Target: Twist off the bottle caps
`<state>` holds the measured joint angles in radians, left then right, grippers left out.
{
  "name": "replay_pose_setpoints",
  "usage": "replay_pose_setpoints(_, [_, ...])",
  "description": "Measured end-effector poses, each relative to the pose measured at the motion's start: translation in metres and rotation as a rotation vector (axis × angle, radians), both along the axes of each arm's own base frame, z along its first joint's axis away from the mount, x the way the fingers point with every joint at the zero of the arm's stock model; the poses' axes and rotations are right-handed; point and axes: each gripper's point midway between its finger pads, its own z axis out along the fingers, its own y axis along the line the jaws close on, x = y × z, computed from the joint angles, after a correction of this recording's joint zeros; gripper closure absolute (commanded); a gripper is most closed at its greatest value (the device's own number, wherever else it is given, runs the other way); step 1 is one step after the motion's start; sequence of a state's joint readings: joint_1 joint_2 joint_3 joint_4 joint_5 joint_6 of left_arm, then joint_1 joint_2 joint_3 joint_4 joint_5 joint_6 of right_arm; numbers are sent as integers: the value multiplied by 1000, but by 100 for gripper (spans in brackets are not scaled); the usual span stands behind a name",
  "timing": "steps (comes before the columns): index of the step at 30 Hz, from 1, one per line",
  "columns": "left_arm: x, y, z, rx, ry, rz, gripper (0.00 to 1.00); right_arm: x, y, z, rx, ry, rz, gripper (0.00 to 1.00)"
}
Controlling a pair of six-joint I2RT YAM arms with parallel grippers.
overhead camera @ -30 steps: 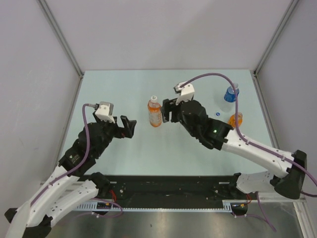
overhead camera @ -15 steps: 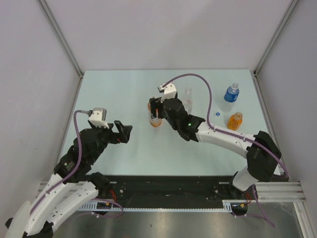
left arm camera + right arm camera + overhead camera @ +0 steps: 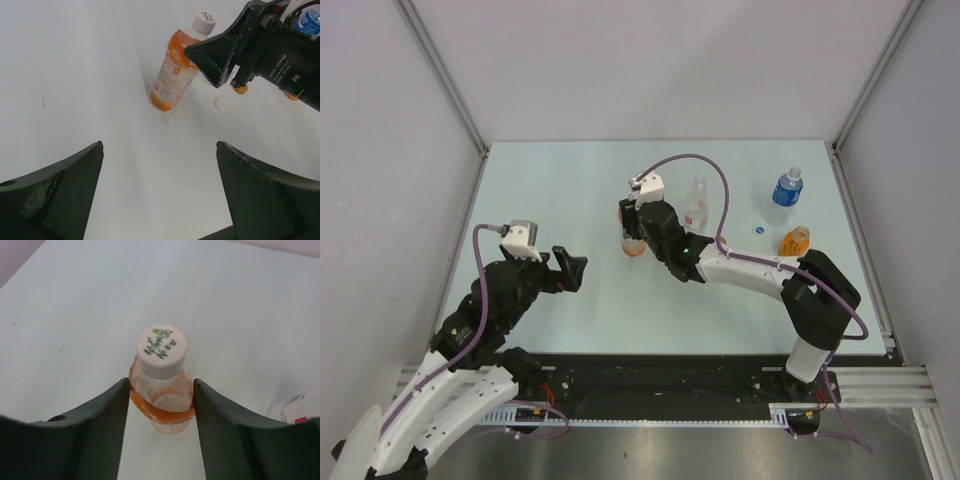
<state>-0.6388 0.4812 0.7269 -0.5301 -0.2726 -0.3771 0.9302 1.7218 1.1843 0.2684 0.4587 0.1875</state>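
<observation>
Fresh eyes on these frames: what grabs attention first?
The orange drink bottle stands mid-table with its white cap on, and the fingers of the right gripper bracket its shoulders, at or near contact. The left gripper hangs wide open to the left, facing that bottle. Far right, a blue-labelled bottle and a small orange bottle stand with a loose cap lying beside them.

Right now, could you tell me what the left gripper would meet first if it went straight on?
Probably the clear plastic bottle of orange drink with its white cap, or the right gripper's finger in front of it, but depth is unclear.
</observation>
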Motion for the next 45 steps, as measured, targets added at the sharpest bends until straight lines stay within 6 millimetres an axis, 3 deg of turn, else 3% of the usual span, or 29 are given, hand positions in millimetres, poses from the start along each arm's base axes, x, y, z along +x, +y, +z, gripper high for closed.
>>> replay_pose_setpoints(3, [0,0,0,0,0,0,2,3,-2,-2,-6,-1,-6,68])
replay_pose_setpoints(13, [-2,0,4,-10,-16,-7,2,1,1,2,-5,-12,11,100])
replay_pose_setpoints(18, [-1,0,8,-8,-33,-9,2,-16,7,22,2,-36,50,100])
replay_pose_setpoints(26, [1,3,20,-8,-90,-6,0,-65,-2,103,93,-112,127,100])
replay_pose_setpoints(29, [-2,3,37,-29,-161,-25,0,-86,-14,133,152,-113,169,100])
replay_pose_setpoints(32, [-12,0,70,-85,-292,-85,0,-94,-32,155,237,-78,203,100])
replay_pose_setpoints(37, [-33,-28,122,-143,-472,-291,1,-105,-56,175,376,23,299,100])
replay_pose_setpoints(41, [-45,-63,140,-151,-497,-494,0,-134,-49,182,446,114,452,100])
replay_pose_setpoints(45, [-56,-87,144,-159,-488,-657,0,-160,-54,197,501,162,567,100])
